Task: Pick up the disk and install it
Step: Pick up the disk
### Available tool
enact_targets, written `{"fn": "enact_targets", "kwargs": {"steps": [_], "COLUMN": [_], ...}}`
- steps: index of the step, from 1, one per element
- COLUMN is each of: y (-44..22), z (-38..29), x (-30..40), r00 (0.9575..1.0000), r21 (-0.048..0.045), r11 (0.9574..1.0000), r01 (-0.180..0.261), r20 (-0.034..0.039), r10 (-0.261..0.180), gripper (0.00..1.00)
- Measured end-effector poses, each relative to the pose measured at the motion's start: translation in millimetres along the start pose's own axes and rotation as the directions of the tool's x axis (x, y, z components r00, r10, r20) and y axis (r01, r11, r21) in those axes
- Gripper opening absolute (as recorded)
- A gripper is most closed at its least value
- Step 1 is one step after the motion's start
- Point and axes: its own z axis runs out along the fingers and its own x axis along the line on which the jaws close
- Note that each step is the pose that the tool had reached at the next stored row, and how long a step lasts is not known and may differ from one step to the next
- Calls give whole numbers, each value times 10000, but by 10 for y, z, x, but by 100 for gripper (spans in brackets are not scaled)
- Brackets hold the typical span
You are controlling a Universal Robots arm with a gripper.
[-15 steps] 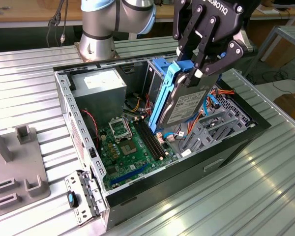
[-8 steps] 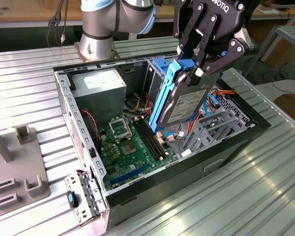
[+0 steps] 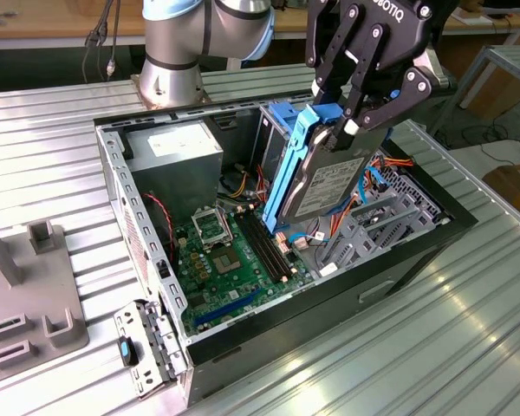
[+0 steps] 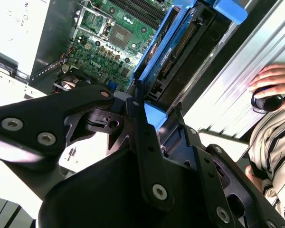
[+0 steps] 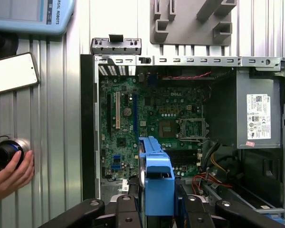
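Disk (image 3: 331,186) hangs on edge, clamped in our gripper (image 3: 345,121) over the open case (image 3: 399,270); we judge seating needs straight rails.

Exterior view: off the arm, raised, looking obliquely down at the open computer case (image 3: 347,299) on the table (image 3: 468,338), mid-range.
First wrist view: above the claw (image 5: 157,209), facing straight down into the case.
Second wrist view: close behind the claw's links, looking slantwise along the disk (image 4: 173,40).
Shared: motherboard (image 3: 234,260), disk, claw in all three.
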Motion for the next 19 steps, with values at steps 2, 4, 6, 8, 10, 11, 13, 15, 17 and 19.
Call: {"fn": "enact_targets", "kwargs": {"steps": [2, 4, 6, 8, 10, 11, 13, 15, 17, 19], "y": [1, -9, -114, -180, -349, -379, -433, -482, -523, -536], "z": [-1, -1, 1, 2, 6, 7, 7, 9, 9, 9], "x": [4, 9, 13, 12, 11, 10, 10, 10, 9, 9], "r00": [10000, 10000, 10000, 10000, 10000, 10000, 10000, 10000, 10000, 10000], "r21": [0, -1, 0, -1, 0, 0, -1, 0, -1, -1], "r11": [10000, 10000, 10000, 10000, 10000, 10000, 10000, 10000, 10000, 10000], "r01": [0, 2, 0, 1, 0, 1, 0, 0, 0, -1], "r20": [-1, -1, 0, -1, -1, 0, -1, 0, -1, -1], "r10": [0, -2, 0, -1, 0, -1, 0, 0, 0, 1], "gripper": [36, 36, 36, 36, 36, 36, 36, 36, 36, 36]}}
